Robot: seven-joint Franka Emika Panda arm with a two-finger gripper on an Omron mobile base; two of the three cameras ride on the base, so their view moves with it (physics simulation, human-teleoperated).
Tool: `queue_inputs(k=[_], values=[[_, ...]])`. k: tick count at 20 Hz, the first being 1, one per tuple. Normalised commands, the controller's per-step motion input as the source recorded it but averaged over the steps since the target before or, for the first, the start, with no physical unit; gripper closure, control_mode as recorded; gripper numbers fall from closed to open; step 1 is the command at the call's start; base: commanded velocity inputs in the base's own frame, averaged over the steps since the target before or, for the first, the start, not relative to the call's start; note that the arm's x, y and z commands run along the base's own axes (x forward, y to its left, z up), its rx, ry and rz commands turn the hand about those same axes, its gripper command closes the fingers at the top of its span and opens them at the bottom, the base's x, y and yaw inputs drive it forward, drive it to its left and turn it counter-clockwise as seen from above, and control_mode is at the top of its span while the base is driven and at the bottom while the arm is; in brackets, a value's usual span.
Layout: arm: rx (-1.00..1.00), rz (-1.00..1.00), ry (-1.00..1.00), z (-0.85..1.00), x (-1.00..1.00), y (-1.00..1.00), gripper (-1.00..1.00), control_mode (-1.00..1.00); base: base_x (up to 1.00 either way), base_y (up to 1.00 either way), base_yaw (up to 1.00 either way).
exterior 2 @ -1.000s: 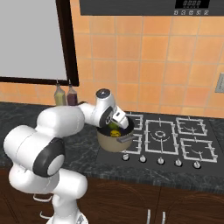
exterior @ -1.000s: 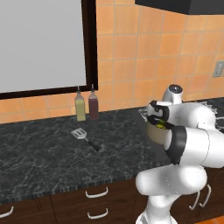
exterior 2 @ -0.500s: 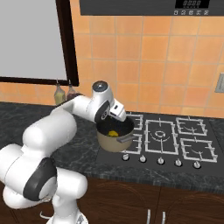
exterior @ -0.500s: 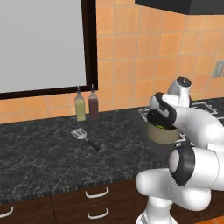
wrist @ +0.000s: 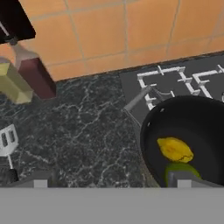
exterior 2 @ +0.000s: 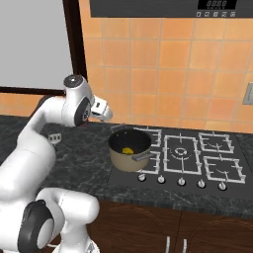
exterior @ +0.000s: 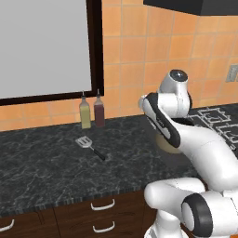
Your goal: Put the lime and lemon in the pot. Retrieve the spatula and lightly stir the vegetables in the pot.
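Your gripper (wrist: 111, 183) is open with nothing between its fingertips, which sit wide apart at the bottom of the hand view, one over the counter (wrist: 87, 131) and one over the pot (wrist: 188, 127). Right there in the pot's black inside you've got the lime (wrist: 180, 169), low by the near fingertip, and the lemon (wrist: 175, 149) touching it just beyond. From the right base view the pot (exterior 2: 129, 150) stands on the front-left burner of the stove (exterior 2: 197, 158), with a yellow fruit showing inside, and the hand is up above the counter just left of it. Over to your left, the spatula (exterior: 89, 146) lies flat on the dark counter, well apart from the pot, slotted head toward the wall. Further back, an olive bottle (exterior: 84, 111) and a dark red bottle (exterior: 99, 109) stand side by side against the tiled wall.
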Motion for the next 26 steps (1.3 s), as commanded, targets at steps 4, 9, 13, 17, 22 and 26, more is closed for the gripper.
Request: queue_inputs(k=[4,9,13,17,22,26], values=[[-0.33,0.65,0.04,0.02,-0.01,0.64,-1.0,-1.0,0.0,0.0,0.0],[-0.37,0.77,0.0,0.0,0.0,0.2,-1.0,-1.0,0.0,0.0,0.0],[-0.43,0.77,-0.03,0.0,0.0,0.19,-1.0,-1.0,0.0,0.0,0.0],[-0.58,0.7,-0.14,-0.09,0.0,0.24,-1.0,-1.0,0.0,0.0,0.0],[-0.63,0.65,-0.04,-0.23,0.03,0.22,-1.0,-1.0,0.0,0.0,0.0],[-0.42,0.67,0.18,-0.06,0.03,0.11,-1.0,-1.0,0.0,0.0,0.0]])
